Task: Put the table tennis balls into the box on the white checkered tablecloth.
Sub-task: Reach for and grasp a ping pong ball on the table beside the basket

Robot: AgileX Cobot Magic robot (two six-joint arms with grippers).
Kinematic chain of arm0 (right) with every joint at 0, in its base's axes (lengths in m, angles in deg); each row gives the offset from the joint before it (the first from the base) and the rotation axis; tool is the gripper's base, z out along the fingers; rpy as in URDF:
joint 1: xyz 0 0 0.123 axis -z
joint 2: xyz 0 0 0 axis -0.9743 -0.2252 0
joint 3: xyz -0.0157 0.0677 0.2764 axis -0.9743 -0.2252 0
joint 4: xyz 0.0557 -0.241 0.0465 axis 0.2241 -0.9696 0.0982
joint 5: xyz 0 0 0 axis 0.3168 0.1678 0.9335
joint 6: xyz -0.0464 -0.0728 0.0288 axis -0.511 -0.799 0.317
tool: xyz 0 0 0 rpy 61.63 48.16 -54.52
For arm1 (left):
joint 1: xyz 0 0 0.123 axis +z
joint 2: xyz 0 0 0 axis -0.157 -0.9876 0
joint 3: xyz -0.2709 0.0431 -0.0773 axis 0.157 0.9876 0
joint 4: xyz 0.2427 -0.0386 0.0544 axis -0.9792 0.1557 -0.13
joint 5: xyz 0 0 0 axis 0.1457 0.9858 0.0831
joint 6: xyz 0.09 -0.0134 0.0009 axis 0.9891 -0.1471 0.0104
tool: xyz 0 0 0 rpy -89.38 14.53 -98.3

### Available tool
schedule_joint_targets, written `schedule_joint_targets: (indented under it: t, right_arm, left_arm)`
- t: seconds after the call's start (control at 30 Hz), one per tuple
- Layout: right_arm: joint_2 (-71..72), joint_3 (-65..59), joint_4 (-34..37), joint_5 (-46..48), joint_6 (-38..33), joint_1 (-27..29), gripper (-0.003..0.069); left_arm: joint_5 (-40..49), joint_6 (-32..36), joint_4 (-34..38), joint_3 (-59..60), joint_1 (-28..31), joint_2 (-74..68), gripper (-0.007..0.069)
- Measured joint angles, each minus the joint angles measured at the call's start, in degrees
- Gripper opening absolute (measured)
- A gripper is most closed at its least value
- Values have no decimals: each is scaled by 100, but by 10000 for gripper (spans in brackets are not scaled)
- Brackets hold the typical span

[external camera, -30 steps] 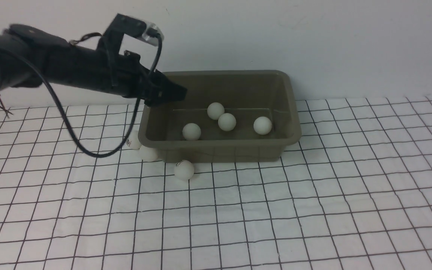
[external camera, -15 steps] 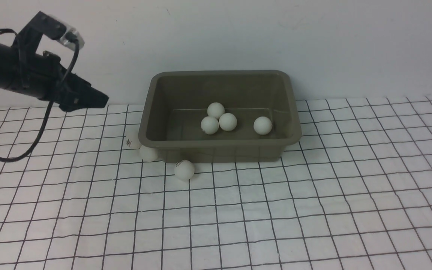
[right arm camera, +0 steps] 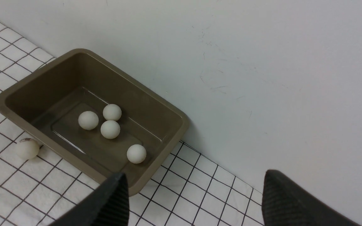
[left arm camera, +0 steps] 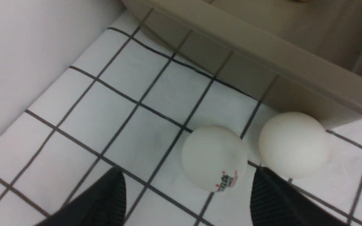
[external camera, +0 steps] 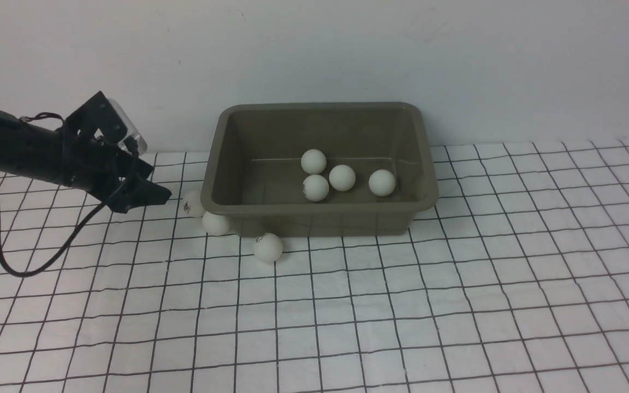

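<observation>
- Four table tennis balls (external camera: 342, 178) are shown lying loose on the floor of the box (external camera: 320, 214). The box is an olive-grey tub set close to the wall (external camera: 456, 65) on the white checkered tablecloth (external camera: 456, 284).
- Three more balls are left on the cloth at the box's front-left corner. A marked ball (external camera: 193, 203) is beside the left wall, and a plain ball (external camera: 215, 223) is tucked under the flared rim. A third ball (external camera: 268, 247) is just in front of the box.
- The left tool (external camera: 156, 195) is held low over the cloth, just short of the marked ball. Its jaws are spread wide and nothing is gripped. In its wrist view the marked ball is framed just ahead of the two fingers (left arm camera: 105, 201).
- The right tool (right arm camera: 195, 180) is seen only in its own wrist view, raised high and well apart from the box. It is also wide open and empty.
- The balls are judged to be very light, hollow, stiff and smooth, so a nudge may send one rolling or squirting out. A gentle hold is best taken across a ball's widest part.
- On one side the marked ball is crowded by the plain ball and the rim overhang, so little finger room is offered there. The other side is open cloth.
- Wide free cloth is seen in front of the box and to its right. The rim must be cleared before any release.
</observation>
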Motion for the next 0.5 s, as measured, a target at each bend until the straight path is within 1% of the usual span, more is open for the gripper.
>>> schedule_joint_targets:
  t: [0.2, 0.5]
  right_arm:
    - [0, 0, 11, -24, -7, 0, 514]
    - [0, 0, 29, -51, -14, 0, 514]
  left_arm:
    - [-284, 108, 265, -19, -198, -111, 478]
    - [-582, 115, 312, -19, -396, -292, 478]
